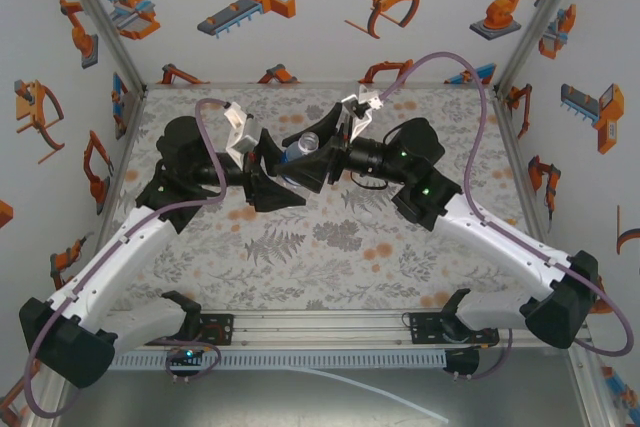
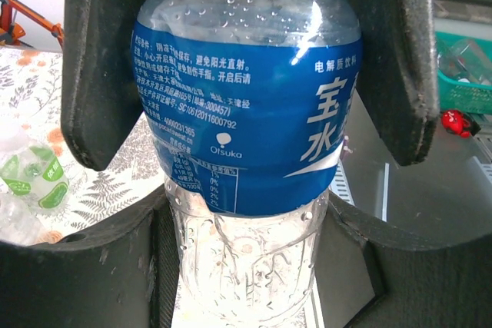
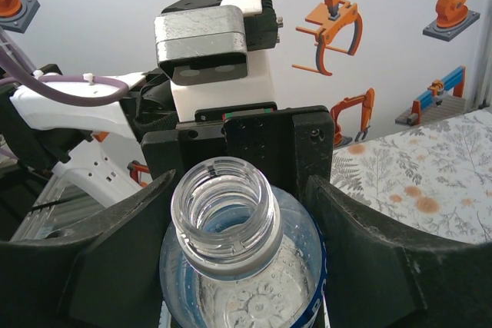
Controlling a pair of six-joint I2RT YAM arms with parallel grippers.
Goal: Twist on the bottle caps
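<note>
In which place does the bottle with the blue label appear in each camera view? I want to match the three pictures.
Top external: the blue-label bottle is small, just above the picture's centre.
Left wrist: the bottle is in the centre, very close, with its label facing the camera.
Right wrist: the bottle is at bottom centre, open neck toward the camera, no cap on it.
Shared landmark: the floral tablecloth.

On my left wrist feed, the left gripper [image 2: 246, 51] has its two dark fingers [image 2: 104, 74] against either side of the blue-labelled bottle [image 2: 246, 120], which runs up the middle of my frame. I can read white Chinese print and "Otsuka" on the label, and droplets cling inside above it. At the left edge a green-labelled bottle [image 2: 34, 178] lies on the floral table cover [image 2: 108, 190]. A green basket [image 2: 465, 59] sits far right.
</note>
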